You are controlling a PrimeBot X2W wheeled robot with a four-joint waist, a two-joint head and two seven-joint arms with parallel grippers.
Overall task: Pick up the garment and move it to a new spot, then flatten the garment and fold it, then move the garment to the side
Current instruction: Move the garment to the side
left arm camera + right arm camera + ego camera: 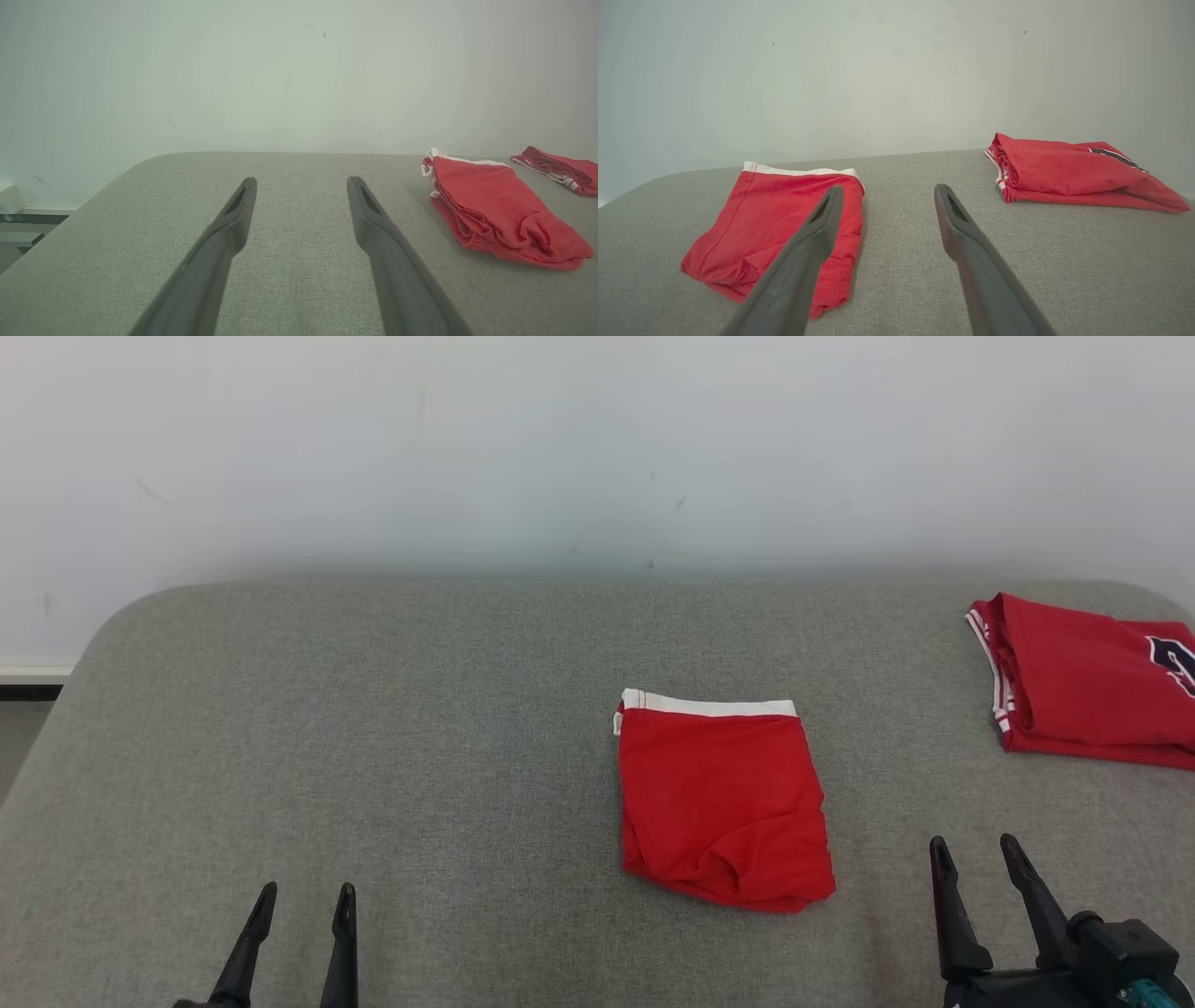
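Head view: red garment [724,803], folded to a compact rectangle, white waistband along far edge, flat on grey fabric counter [373,728], somewhat right of centre. Near edge rumpled; layers underneath hidden. Second red garment [1092,681] at far right of counter, well apart from the first, cut off by picture edge. Dark print on it only partly seen, not readable.

Left gripper [308,889] at lower left, jaws spread, nothing between them, arm cut off at bottom edge. Right gripper [974,840] at lower right, near garment's near right corner yet apart from it, jaws released and empty, wrist partly out of picture.

Left wrist view: garment off to the right of parted fingers [224,233], stacked folds seen edge-on. Right wrist view: left finger [817,242] crossing garment's right side by line of sight, hiding a strip of cloth. Pale wall [560,448] behind, faint marks too small to make out.
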